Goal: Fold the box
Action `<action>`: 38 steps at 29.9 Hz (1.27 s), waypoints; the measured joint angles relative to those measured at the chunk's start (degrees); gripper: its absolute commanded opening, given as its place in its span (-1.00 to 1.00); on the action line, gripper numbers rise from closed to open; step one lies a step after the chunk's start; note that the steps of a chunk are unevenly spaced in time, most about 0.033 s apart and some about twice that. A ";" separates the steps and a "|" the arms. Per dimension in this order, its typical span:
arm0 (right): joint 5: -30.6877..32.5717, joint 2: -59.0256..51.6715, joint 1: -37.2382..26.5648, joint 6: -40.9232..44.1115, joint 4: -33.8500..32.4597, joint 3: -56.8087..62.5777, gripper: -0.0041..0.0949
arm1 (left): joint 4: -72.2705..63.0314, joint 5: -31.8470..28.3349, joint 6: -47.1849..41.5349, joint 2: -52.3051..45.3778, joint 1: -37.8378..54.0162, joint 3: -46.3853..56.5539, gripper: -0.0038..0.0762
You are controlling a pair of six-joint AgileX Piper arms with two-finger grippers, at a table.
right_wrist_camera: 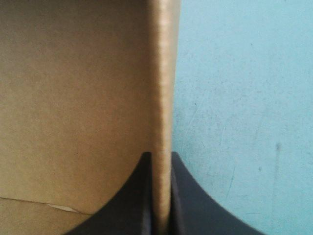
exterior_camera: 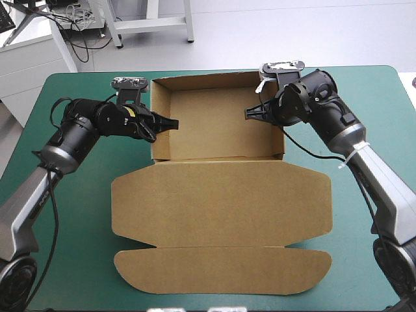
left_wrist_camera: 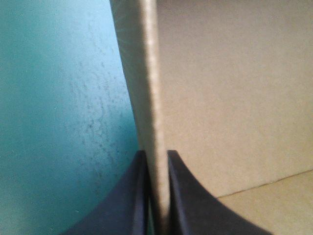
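Observation:
The brown box (exterior_camera: 218, 123) stands on the teal-green cover as an open tray with raised walls, its lid (exterior_camera: 221, 205) lying flat toward the near edge. My left gripper (exterior_camera: 162, 123) is shut on the box's left wall; in the left wrist view that wall (left_wrist_camera: 146, 88) runs up between the black fingers (left_wrist_camera: 134, 196), the gripper (left_wrist_camera: 157, 196) straddling it. My right gripper (exterior_camera: 259, 112) is shut on the box's right wall, and the right wrist view shows the wall (right_wrist_camera: 164, 88) pinched between the two fingers of the gripper (right_wrist_camera: 161, 196).
The lid's front flap (exterior_camera: 221, 270) reaches close to the table's near edge. Bare teal-green cover (exterior_camera: 78, 214) lies left and right of the box, under both arms.

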 measured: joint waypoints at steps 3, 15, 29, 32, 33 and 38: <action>1.08 0.00 0.00 0.19 -0.73 0.00 -0.95 | 0.23 3.64 0.01 3.24 0.00 -4.77 -0.93; 4.49 6.94 -8.80 -7.35 11.80 0.00 -0.95 | 5.76 14.30 -6.55 15.50 -3.13 -14.23 -0.93; 5.66 13.58 -10.51 -9.53 12.51 0.00 -0.95 | 4.20 15.01 -6.95 23.20 -3.42 -17.09 -0.93; 5.66 13.96 -10.51 -9.59 12.46 0.00 -0.92 | 4.20 14.70 -6.95 23.34 -3.42 -17.09 -0.92; 5.66 14.10 -10.51 -9.59 12.46 0.00 -0.88 | 4.20 14.60 -6.95 23.39 -3.42 -17.09 -0.91; 6.06 14.40 -10.51 -10.51 12.53 0.00 -0.29 | 4.26 14.23 -6.53 23.64 -3.42 -17.20 -0.60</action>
